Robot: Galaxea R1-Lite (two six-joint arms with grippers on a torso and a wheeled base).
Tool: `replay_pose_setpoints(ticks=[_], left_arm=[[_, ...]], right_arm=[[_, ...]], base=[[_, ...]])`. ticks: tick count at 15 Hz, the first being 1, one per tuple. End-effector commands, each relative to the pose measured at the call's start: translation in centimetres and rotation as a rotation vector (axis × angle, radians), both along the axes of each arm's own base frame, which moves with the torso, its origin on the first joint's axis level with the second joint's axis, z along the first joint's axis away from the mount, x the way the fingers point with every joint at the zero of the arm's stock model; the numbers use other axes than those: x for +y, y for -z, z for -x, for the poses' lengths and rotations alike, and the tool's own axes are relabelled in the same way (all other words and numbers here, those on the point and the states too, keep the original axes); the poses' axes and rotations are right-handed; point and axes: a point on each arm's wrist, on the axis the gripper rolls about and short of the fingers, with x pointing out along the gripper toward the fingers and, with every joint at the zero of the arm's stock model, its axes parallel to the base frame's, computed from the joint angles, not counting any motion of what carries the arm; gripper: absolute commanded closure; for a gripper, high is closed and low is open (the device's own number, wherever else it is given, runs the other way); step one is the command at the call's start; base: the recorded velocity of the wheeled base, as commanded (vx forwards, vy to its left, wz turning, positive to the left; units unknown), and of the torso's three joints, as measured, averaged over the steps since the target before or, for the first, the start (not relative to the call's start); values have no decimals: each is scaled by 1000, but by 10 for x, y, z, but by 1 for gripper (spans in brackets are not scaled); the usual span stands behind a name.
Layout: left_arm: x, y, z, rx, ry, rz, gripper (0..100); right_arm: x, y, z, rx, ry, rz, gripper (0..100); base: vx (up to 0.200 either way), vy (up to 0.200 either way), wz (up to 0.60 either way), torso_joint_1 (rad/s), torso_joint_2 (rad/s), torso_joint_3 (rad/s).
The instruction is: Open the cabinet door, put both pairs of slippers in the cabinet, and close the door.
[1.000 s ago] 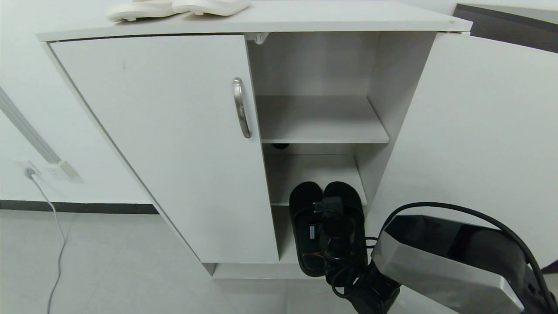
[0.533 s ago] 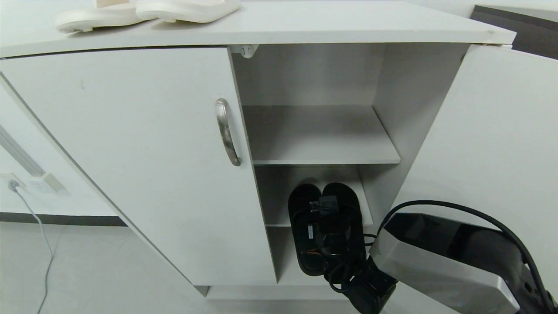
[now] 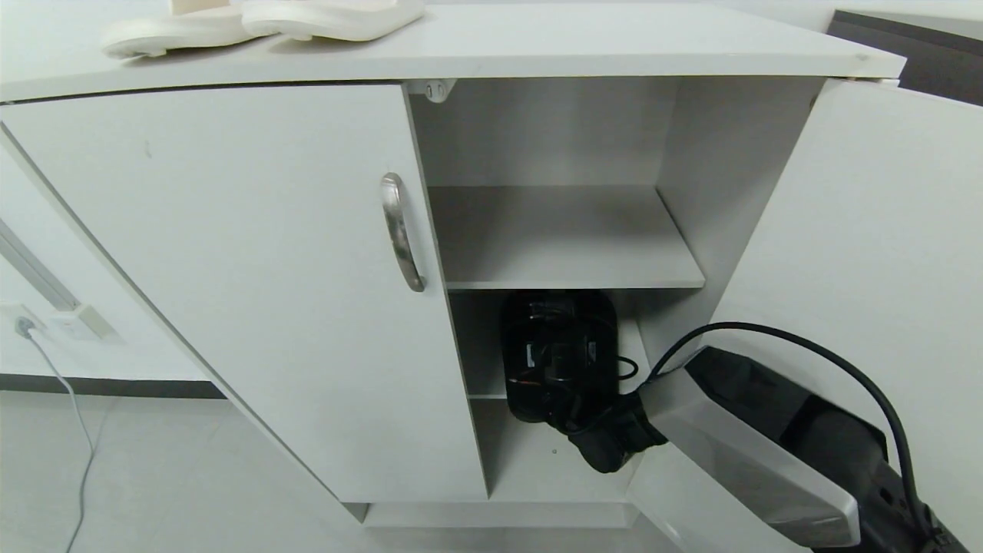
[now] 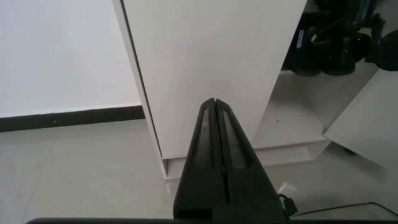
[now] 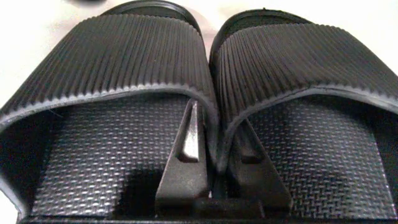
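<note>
A white cabinet (image 3: 461, 46) stands with its right door (image 3: 860, 253) swung open and its left door (image 3: 230, 292) closed. My right gripper (image 3: 557, 361) holds a pair of black slippers (image 3: 557, 353) partly inside, on the middle shelf (image 3: 637, 346). In the right wrist view its fingers (image 5: 193, 149) pinch the two inner sides of the black slippers (image 5: 211, 99) together. A pair of white slippers (image 3: 261, 19) lies on the cabinet top at the left. My left gripper (image 4: 214, 106) is shut and empty, low before the closed door (image 4: 205, 56).
The upper shelf (image 3: 561, 238) and the bottom compartment (image 3: 553, 461) hold nothing. A steel handle (image 3: 399, 230) is on the left door. A wall socket with a grey cable (image 3: 46, 361) lies to the left, above a tiled floor (image 3: 153, 499).
My right arm has pushed the black slippers forward and up, from in front of the cabinet's lower opening onto the middle shelf. The head view also shifted earlier, bringing the cabinet closer.
</note>
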Motion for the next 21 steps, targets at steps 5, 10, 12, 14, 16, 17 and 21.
replay_pose_setpoints(ticks=[5,10,12,14,16,17,21], left_arm=[[0,0,0,2,0,0,100],[0,0,0,2,0,0,100],[0,0,0,2,-1,0,100],[0,0,0,2,0,0,100],[0,0,0,2,0,0,100],[0,0,0,2,0,0,100],[0,0,0,2,0,0,100]], right_arm=[[-12,6,-38,7,44,-9,100],[-17,7,-48,5,46,-12,100],[-17,9,-49,4,44,-13,100],[-17,12,-49,9,44,-9,0],[-18,15,-47,21,41,0,0],[-19,16,-45,30,40,7,0],[-21,4,-29,13,27,-6,0]], base=[[0,0,0,0,0,0],[0,0,0,0,0,0],[0,0,0,0,0,0],[0,0,0,0,0,0],[0,0,0,0,0,0],[0,0,0,0,0,0],[0,0,0,0,0,0]])
